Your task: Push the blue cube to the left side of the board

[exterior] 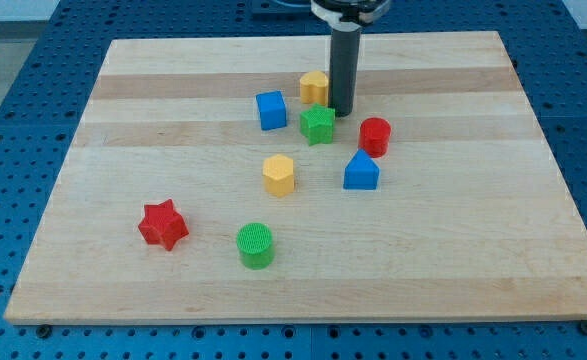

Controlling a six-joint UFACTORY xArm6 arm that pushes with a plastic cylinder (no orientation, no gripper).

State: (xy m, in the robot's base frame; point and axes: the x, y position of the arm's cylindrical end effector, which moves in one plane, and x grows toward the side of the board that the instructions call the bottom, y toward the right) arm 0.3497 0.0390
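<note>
The blue cube [271, 110] sits on the wooden board [123, 180] a little above its middle. My tip [341, 112] rests on the board to the right of the cube, about one block's width away. A green star block [317, 124] lies between them, just below and left of the tip. A yellow block [314, 87] stands right next to the rod on its left, above the green star.
A red cylinder [375, 136] and a blue triangular block [361, 172] lie right of and below the tip. A yellow hexagonal block [279, 174] is near the middle. A red star [163, 224] and a green cylinder [255, 245] lie at the lower left.
</note>
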